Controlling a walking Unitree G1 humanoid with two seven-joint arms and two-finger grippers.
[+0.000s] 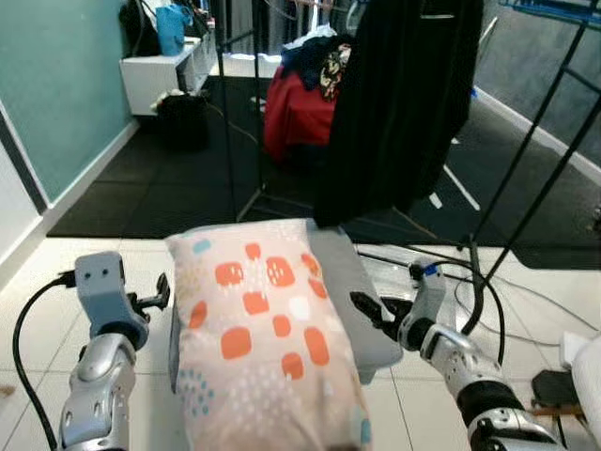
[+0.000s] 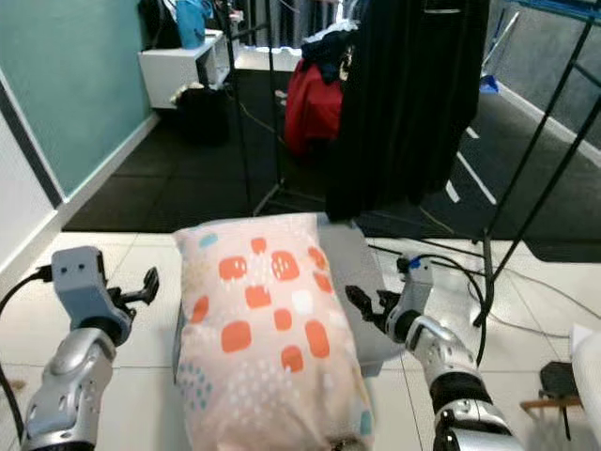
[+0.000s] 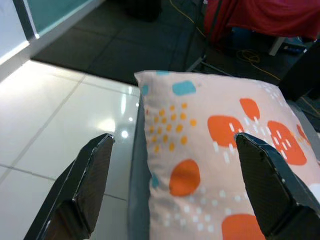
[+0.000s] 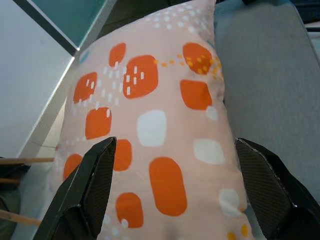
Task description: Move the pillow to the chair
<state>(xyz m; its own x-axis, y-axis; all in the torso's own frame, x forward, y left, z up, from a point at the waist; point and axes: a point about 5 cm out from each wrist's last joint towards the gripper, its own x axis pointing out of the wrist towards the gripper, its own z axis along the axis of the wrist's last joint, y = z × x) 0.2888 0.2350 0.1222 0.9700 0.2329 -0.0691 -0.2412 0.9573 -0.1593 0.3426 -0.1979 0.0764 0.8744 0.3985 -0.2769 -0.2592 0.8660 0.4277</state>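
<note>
Looking first at the left tool [image 1: 161, 293], you see its two black fingers spread well apart, just beside the left edge of the pillow [image 1: 268, 343] and not touching it; in the left wrist view the fingers frame the pillow's left edge with the white tiled floor [image 3: 60, 125] beside it. The right tool [image 1: 376, 313] stands on the other side, its fingers also apart, near the right edge of the pillow and over the grey seat [image 1: 352, 282] on which the pillow lies. So the pillow already rests on what appears to be the grey cushion of the chair, between your two tools, and neither tool holds it. I judge the pillow to be light and very soft: it will sag and fold if you lift it by one corner, and the smooth printed cover may slip between thin fingers. If you need to take it again, pinch a good amount of fabric at the two long side edges, near the middle, one tool on each side, and lift both together. Behind the seat, a black garment [image 1: 404, 103] hangs from a rack, with a red bundle [image 1: 296, 113] further back on the dark floor mat [image 1: 169, 188].
</note>
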